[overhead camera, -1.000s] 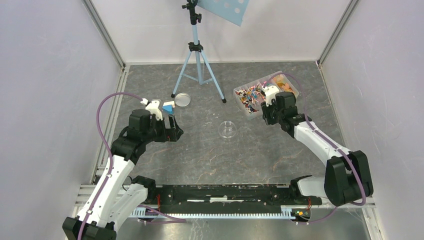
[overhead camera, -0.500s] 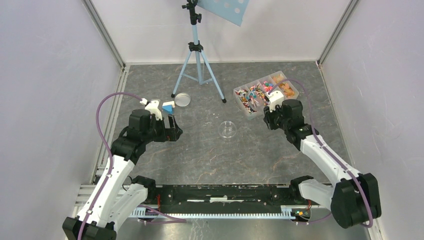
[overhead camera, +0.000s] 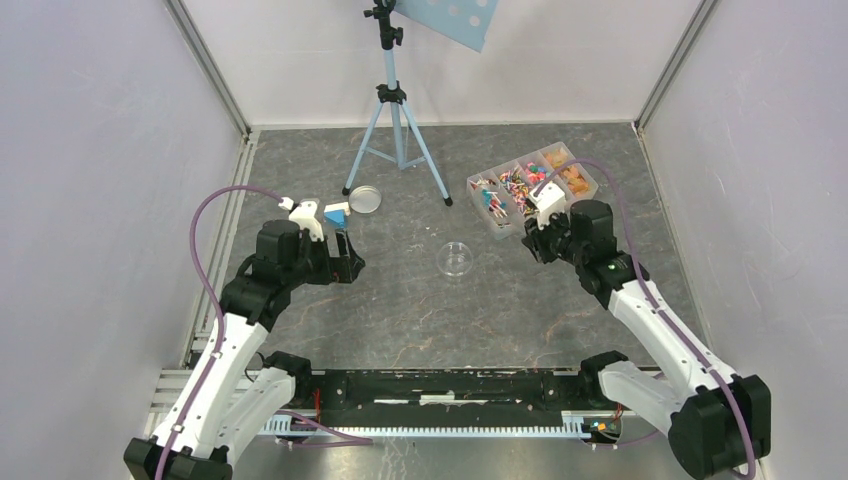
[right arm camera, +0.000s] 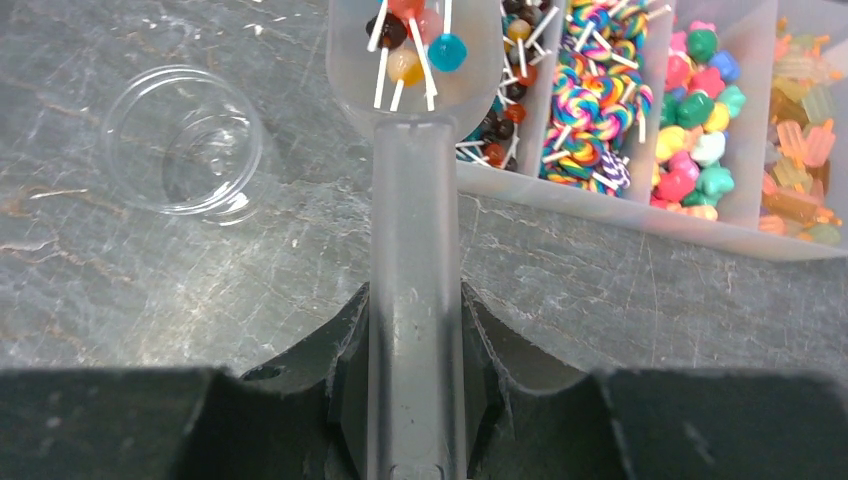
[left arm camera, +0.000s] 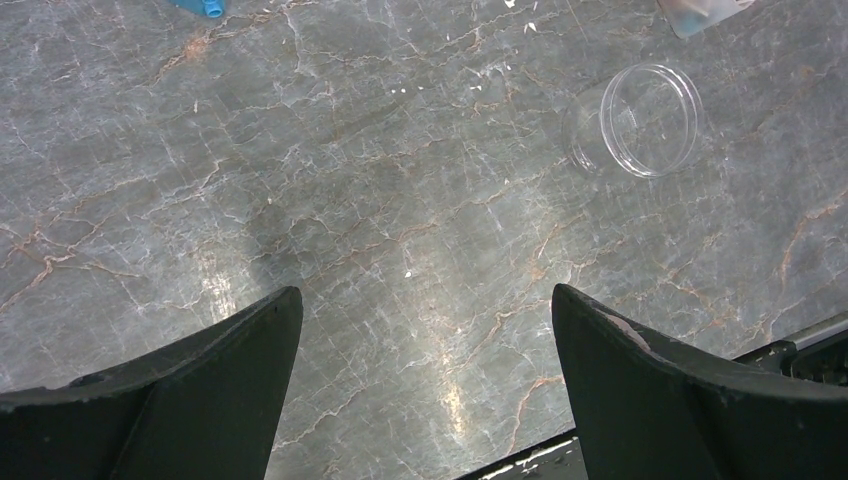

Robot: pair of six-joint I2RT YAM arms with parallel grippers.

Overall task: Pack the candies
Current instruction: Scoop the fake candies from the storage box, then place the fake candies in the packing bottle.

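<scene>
R arm has backed off the tray since a sec ago, so the scoop's out and loaded. Next is the tip into the jar, I'd say. R fingers [right arm camera: 415, 330] clamped narrow on scoop [right arm camera: 415, 250] handle. Its bowl carries a few candies [right arm camera: 420, 45], lollipop type. Jar [right arm camera: 185, 145] on bench [right arm camera: 150, 290] just left of the bowl, looks empty. Tray [right arm camera: 600, 205] w/ the rest of the candies beyond. L fingers [left arm camera: 422, 300] spread wide, holding nothing, hovering over bench.
</scene>
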